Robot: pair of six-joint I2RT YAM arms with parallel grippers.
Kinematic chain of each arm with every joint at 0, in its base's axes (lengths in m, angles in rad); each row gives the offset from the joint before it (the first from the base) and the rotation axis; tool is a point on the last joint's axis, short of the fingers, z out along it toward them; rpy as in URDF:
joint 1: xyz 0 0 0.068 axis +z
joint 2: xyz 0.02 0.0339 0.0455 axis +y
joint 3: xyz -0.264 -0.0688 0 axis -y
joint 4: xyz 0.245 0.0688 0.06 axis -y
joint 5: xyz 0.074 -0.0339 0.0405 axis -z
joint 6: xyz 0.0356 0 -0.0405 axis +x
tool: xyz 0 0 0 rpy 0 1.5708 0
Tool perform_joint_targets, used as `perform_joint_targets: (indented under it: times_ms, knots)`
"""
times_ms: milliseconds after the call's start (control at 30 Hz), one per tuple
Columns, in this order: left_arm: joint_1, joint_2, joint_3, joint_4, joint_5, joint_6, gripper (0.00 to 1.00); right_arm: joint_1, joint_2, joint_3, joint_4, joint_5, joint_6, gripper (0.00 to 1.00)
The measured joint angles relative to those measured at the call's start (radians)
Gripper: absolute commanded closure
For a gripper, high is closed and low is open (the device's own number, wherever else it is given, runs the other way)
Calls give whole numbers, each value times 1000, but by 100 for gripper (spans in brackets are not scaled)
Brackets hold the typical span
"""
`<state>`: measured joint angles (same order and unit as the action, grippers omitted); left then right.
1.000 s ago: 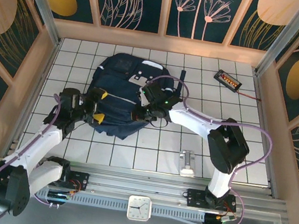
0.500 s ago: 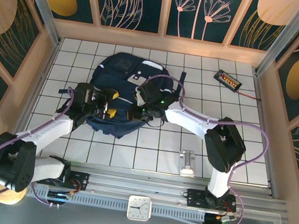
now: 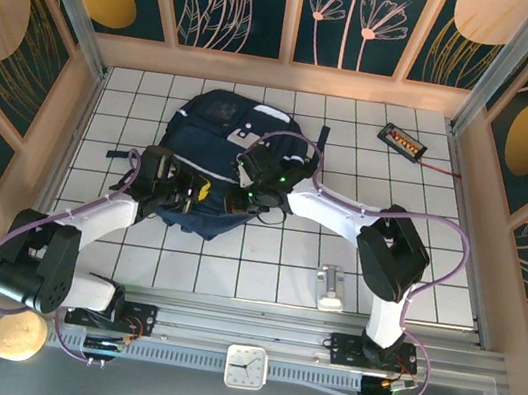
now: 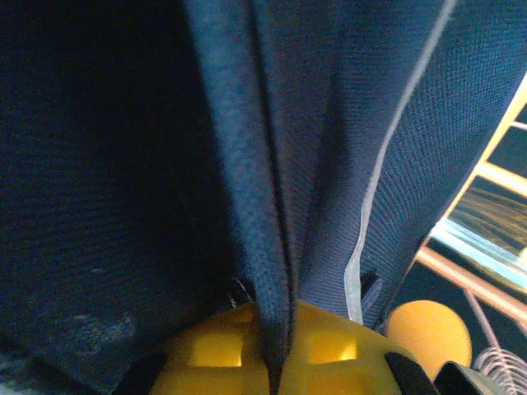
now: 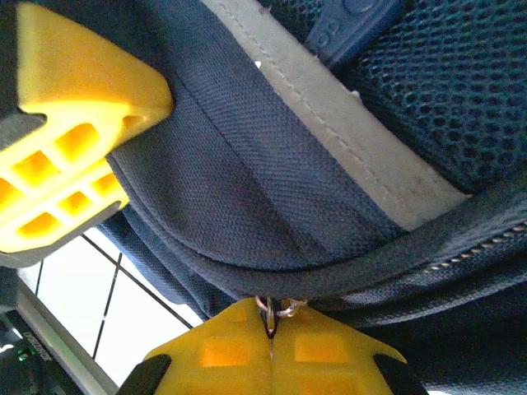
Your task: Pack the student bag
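Note:
The student bag (image 3: 219, 117), a large navy backpack with a white-grey patch, lies flat on the tiled table at centre left. My left gripper (image 3: 197, 187) is at the bag's near left edge. In the left wrist view its yellow fingers (image 4: 202, 350) are shut on a fold of the navy fabric (image 4: 272, 189). My right gripper (image 3: 235, 203) is at the bag's near edge, just right of the left one. Its fingers (image 5: 222, 354) are shut on the metal zipper pull (image 5: 272, 311). A yellow finger (image 5: 70, 140) of the left gripper presses on the bag at the upper left of the right wrist view.
A black device (image 3: 402, 140) with a cable lies at the far right of the table. A small silver metal piece (image 3: 332, 288) sits near the front edge. Wooden walls enclose the table. A round beige object (image 3: 18, 334) and a clock (image 3: 244, 367) lie below the rail.
My left arm swung right onto the bag's near left edge and its gripper went from wide open to shut on the fabric. The right gripper stayed about where it was, still shut.

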<state>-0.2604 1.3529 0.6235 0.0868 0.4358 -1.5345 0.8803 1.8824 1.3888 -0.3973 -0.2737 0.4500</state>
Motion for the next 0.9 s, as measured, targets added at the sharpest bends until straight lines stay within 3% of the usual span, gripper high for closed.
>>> perform_joint_targets:
  times_ms: [133,367,567,867,900]
  knots:
    - [0,27,158,-229,-22,242,100,-21,-3,2,-26,10,-63,100]
    - [6,28,293,-462,-63,572,100,-109,-12,43,-100,14,-236,100]
    - [6,12,326,-515,-68,712,100,-147,3,119,-169,-35,-355,100]
    - [6,2,328,-511,-66,802,100,-191,136,274,-285,-115,-468,100]
    - [6,2,328,-511,-66,803,100,-195,143,281,-286,-122,-472,96]
